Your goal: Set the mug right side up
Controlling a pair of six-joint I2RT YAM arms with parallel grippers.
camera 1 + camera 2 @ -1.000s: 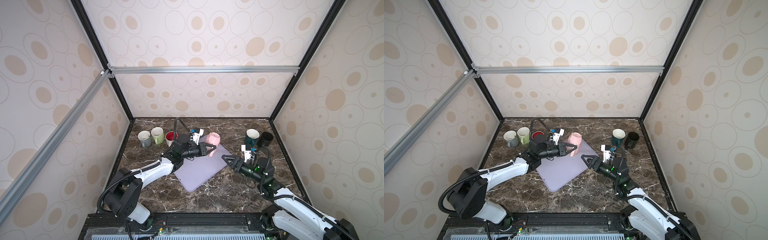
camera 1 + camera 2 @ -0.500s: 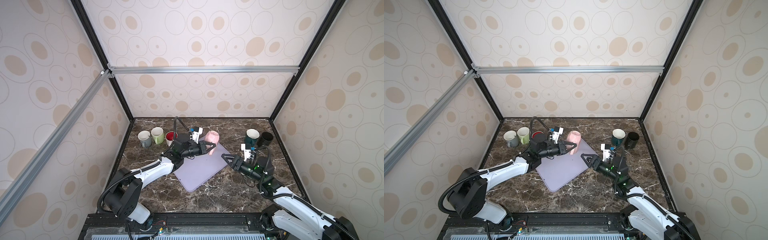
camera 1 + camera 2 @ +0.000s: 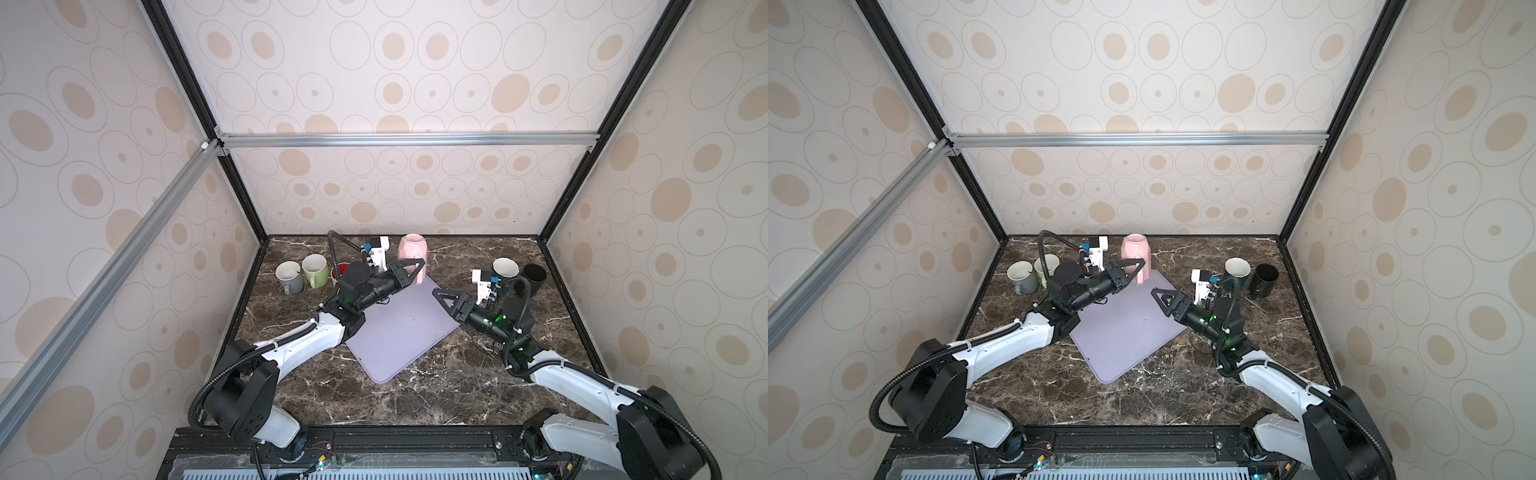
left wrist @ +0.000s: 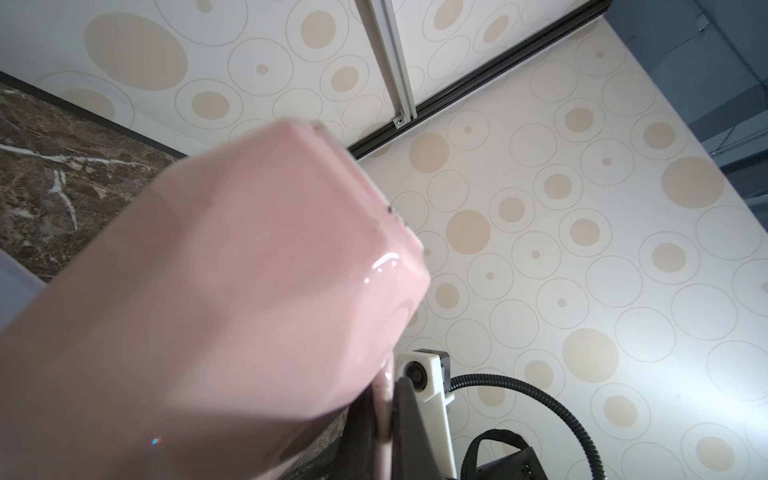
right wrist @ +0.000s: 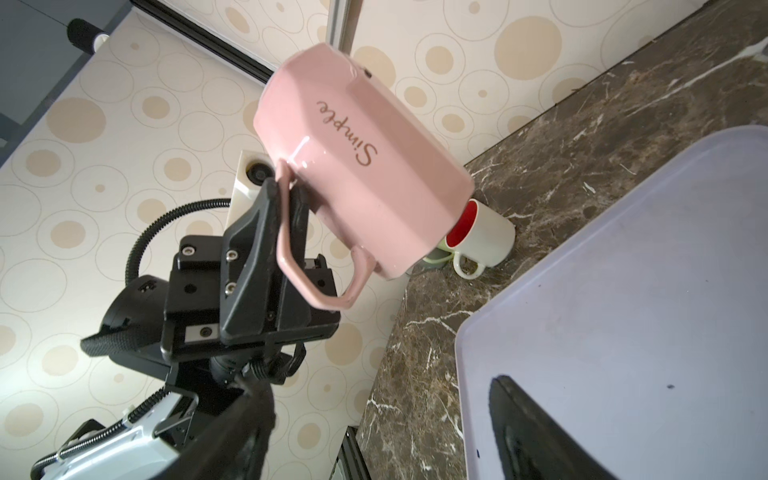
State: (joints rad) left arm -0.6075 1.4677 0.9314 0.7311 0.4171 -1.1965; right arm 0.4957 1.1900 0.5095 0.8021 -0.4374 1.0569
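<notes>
The left gripper (image 5: 284,196), gripping the handle (image 5: 286,257), had raised the pink mug (image 3: 411,249) higher. It remained upside down. The right gripper (image 3: 439,296) was open.

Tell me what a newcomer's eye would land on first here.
The pink mug draws the eye first. It is base uppermost and tilted, pinched by its handle in the shut left gripper, near the back of the marble table by the far corner of the lilac mat. Next comes the right gripper, open and empty, poised over the mat's right edge and pointing at the mug.
</notes>
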